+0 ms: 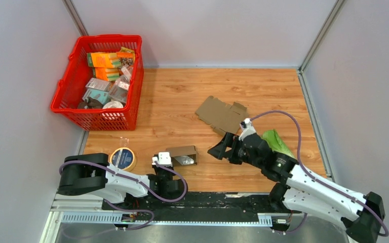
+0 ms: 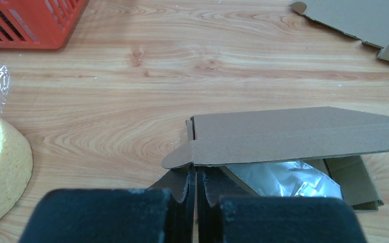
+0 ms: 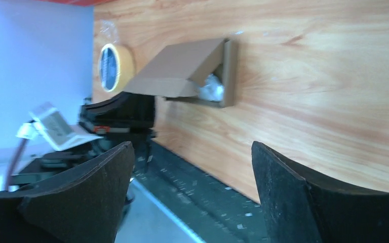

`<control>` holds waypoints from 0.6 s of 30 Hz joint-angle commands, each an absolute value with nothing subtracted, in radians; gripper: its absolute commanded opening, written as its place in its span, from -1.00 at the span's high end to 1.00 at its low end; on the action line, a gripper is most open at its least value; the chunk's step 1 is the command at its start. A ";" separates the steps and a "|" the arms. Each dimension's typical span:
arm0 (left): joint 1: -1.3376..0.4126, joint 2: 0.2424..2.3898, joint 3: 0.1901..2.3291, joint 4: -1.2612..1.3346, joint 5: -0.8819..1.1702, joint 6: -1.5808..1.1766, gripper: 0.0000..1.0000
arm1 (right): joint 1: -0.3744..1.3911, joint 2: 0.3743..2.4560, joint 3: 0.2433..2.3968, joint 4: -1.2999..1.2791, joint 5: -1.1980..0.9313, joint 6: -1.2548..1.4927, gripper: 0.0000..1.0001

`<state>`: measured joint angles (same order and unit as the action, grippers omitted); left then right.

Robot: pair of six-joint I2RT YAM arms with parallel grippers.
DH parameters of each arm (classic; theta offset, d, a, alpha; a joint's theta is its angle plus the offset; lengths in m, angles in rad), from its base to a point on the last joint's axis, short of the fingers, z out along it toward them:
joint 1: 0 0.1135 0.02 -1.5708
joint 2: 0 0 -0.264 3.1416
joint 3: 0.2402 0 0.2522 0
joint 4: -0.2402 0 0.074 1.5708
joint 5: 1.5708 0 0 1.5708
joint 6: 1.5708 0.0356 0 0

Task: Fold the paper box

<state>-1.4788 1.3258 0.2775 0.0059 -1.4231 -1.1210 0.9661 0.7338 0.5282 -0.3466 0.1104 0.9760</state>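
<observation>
My left gripper is pressed together at the near wall of the box. I cannot tell whether a cardboard edge is nipped between the pads. The box sits on the table near the front edge, its lid half raised over a silvery pouch. My right gripper is spread wide and empty, off to the box's right and apart from it. Farther back lie a flat blank and a basket. The box looks light and thin, likely to slide and crease. I'd push the lid down by its free edge while steadying a side wall.
</observation>
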 commanded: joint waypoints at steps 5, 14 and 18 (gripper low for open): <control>-1.485 1.408 0.301 0.123 -1.408 -1.077 1.00 | 0.923 1.096 0.744 -0.170 -0.284 1.187 -0.65; -1.485 1.397 0.273 0.213 -1.394 -1.009 1.00 | 0.945 1.236 0.704 -0.057 -0.229 1.357 -0.45; -1.483 1.396 0.261 0.255 -1.385 -0.989 1.00 | 0.943 1.328 0.704 0.053 -0.235 1.379 -0.34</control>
<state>-1.4796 1.4082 0.2756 0.1852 -1.4071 -1.0233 0.9363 1.2572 0.7086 -0.0940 -0.2272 1.3071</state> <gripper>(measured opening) 0.007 0.685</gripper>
